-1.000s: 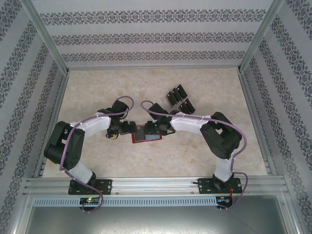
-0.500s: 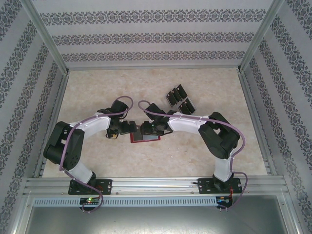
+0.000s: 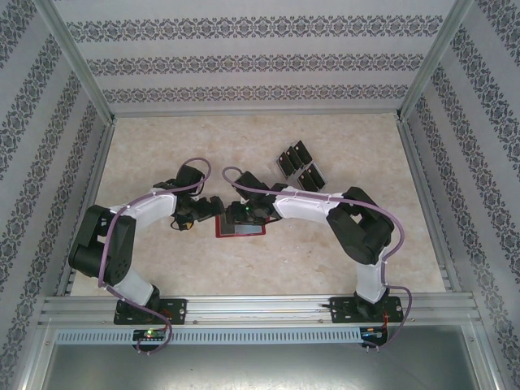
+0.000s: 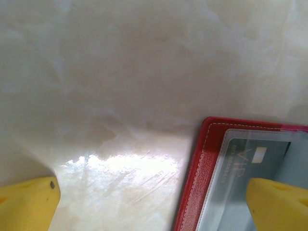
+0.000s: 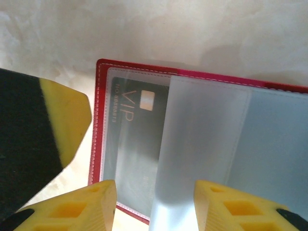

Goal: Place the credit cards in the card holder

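Straddling the card holder's (image 4: pixel 208 166) left edge, my left gripper (image 4: pixel 154 202) is spread wide. One credit card (image 5: pixel 134 125) sits in its clear pocket. My right gripper (image 5: pixel 154 202) brackets a grey leaf (image 5: pixel 192 144); I cannot tell if it pinches. Spare credit cards (image 3: pixel 299 165) lie beyond, to the right.

Left arm (image 3: pixel 146 207): elbow bent, forearm reaching right toward the table's middle.
Left gripper (image 3: pixel 213 210): pointed down, jaws spread wide, yellow fingers (image 4: pixel 29 204) far apart.
Right arm (image 3: pixel 313 205): elbow folded, forearm reaching left.
Right gripper (image 3: pixel 241 213): pointed down, jaws partly apart, just beside the left gripper.
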Robot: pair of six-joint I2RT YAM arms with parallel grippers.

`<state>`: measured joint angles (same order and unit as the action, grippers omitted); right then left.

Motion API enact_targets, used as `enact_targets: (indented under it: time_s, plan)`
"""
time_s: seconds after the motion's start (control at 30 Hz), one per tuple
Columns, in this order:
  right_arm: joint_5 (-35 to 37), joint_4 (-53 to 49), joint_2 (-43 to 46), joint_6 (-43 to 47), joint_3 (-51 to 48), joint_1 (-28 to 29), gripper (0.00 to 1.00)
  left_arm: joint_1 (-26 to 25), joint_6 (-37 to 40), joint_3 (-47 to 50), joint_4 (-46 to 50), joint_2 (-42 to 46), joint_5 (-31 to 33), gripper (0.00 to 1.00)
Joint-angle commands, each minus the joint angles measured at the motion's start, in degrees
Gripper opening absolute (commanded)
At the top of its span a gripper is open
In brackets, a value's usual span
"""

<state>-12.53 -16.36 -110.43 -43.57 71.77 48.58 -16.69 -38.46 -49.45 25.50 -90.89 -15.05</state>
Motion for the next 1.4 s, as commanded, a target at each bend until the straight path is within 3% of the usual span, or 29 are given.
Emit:
enact_targets:
  time_s: [0.0,0.57,1.17,1.37]
  plan:
    - [-0.4,-0.8,-1.1,-0.7,1.7,0.6,0.48,0.4,0.1,0.6,-4.8,-0.4,-4.4,1.00]
    - [-0.5,0.0,-2.2,-0.6,2.9,1.8,0.48,0.3,-1.0,-5.5,-6.7,-5.0,-12.0,1.00]
    - [0.2,4.1,0.3,-0.2,0.3,1.9,0.48,0.0,2.1,-4.2,-4.6,-9.2,-12.5,1.00]
    - [0.8,4.8,2.2,0.4,-0.7,1.8,0.48,-0.1,4.8,-5.0,-1.1,-11.4,-9.1,1.00]
